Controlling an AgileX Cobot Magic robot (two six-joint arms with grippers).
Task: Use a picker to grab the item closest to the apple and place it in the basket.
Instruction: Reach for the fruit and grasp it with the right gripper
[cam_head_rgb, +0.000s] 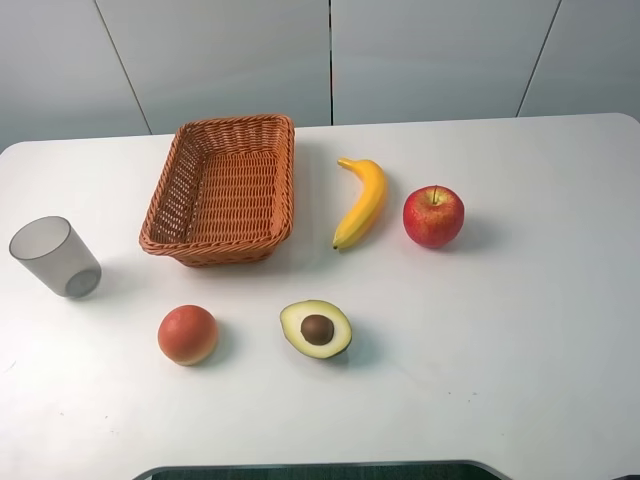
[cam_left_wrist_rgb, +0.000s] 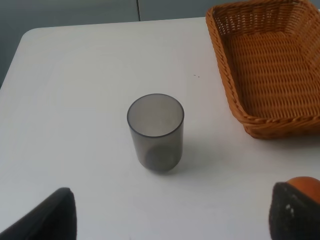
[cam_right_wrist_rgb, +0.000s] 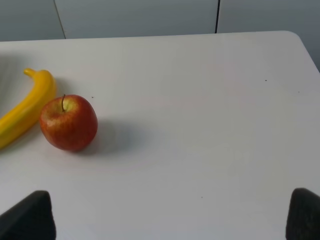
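White tabletop against a pale panelled wall is your whole working field, and both arms sit back at its near edge, outside the high view. The apple stands right of centre, and the thing closest to it is the banana, just beside it on the side towards the basket. The avocado half, the orange and the grey cup all lie farther off.

Your right gripper is the nearer one. Its fingers are spread wide with nothing between them, and its camera has the apple ahead and off to one side, with the banana just past it at the frame edge. So the target lies forward and inward of these fingers, on the far side of the apple.

The banana's long axis runs roughly front to back on the table, stem end away from you, its curve bulging towards the apple. You would probably want the fingers turned to close across that axis.

The left gripper is also spread wide and empty, facing the cup.
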